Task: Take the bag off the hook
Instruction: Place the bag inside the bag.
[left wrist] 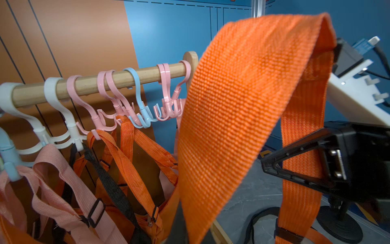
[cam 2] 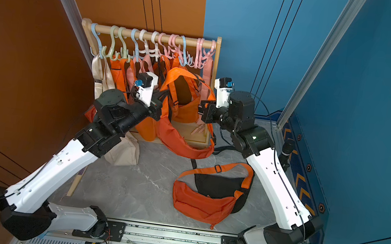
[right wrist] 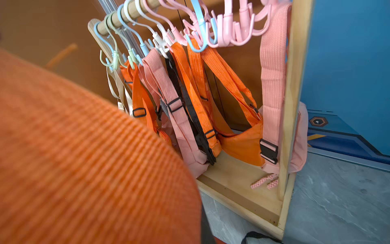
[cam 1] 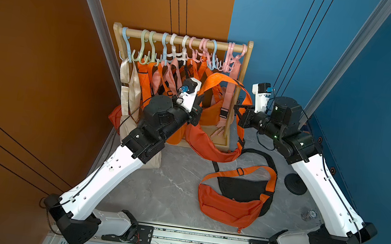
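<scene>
Bag (cam 1: 211, 153), orange, clear of the hooks (cam 1: 231, 58), hanging low in front of the rack (cam 1: 135, 33) by its strap (cam 1: 223, 78). Left gripper (cam 1: 196, 115) and right gripper (cam 1: 237, 114) both pinching that strap, loop arched between them. Risk: loop snagging the rack's end post (cam 1: 247, 57), toppling the rack

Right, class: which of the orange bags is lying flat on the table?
The orange bag away from the rack, lying partly over a black bag. The other orange ones hang from the rack or dangle by a raised strap.
</scene>
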Controlling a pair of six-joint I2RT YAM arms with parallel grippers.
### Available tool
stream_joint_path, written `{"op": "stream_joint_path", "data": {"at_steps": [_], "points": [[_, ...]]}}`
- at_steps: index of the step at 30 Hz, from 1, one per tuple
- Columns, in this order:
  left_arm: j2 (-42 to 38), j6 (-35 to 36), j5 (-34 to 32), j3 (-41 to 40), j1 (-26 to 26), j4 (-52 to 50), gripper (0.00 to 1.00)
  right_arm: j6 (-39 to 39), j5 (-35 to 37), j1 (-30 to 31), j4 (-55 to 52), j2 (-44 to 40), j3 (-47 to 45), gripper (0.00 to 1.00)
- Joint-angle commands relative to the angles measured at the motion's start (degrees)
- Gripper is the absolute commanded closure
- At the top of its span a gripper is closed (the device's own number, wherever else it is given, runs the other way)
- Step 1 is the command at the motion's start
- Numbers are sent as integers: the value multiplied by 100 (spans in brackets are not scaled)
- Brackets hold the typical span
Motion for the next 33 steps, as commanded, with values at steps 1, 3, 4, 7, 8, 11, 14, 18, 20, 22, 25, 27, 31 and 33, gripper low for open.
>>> {"op": "stream_joint_path", "data": {"at_steps": [1,3,4,7,8,11,14,18,20,22,25,27,31,33], "points": [[-320,265,-338,-197,-254,-52,100,-222,252,50,57,-460,-385,100],[-503,239,-449,-424,-394,-49,100,-219,307,63,102,-741,-670,100],[-605,192,-496,-544,-452,-64,100,-226,322,75,126,-880,-813,100],[-903,131,-555,-900,-644,-148,100,-212,374,96,182,-1277,-1207,100],[-1000,153,-558,-994,-721,-232,100,-205,393,104,174,-1389,-1296,100],[-1358,269,-665,-1276,-1019,-534,100,-169,476,144,162,-1818,-1679,100],[-1729,293,-762,-1510,-1274,-981,100,-146,566,157,137,-2230,-2022,100],[-2299,277,-910,-1951,-1616,-1287,100,-92,553,164,-66,-2702,-2323,100],[-2585,323,-1122,-2260,-1837,-1311,100,-36,521,170,-161,-2918,-2473,100],[-2805,296,-1337,-2485,-2021,-1396,100,-3,533,181,-275,-3136,-2586,100],[-3017,151,-1555,-2615,-2324,-1705,100,11,599,182,-450,-3418,-2634,100],[-3155,50,-1735,-2681,-2590,-1832,100,31,632,175,-533,-3582,-2658,100],[-3369,-121,-2189,-2715,-3132,-1851,100,23,681,179,-664,-3793,-2684,100],[-3350,-164,-2333,-2694,-3416,-1848,100,27,691,181,-701,-3833,-2674,100]]}}
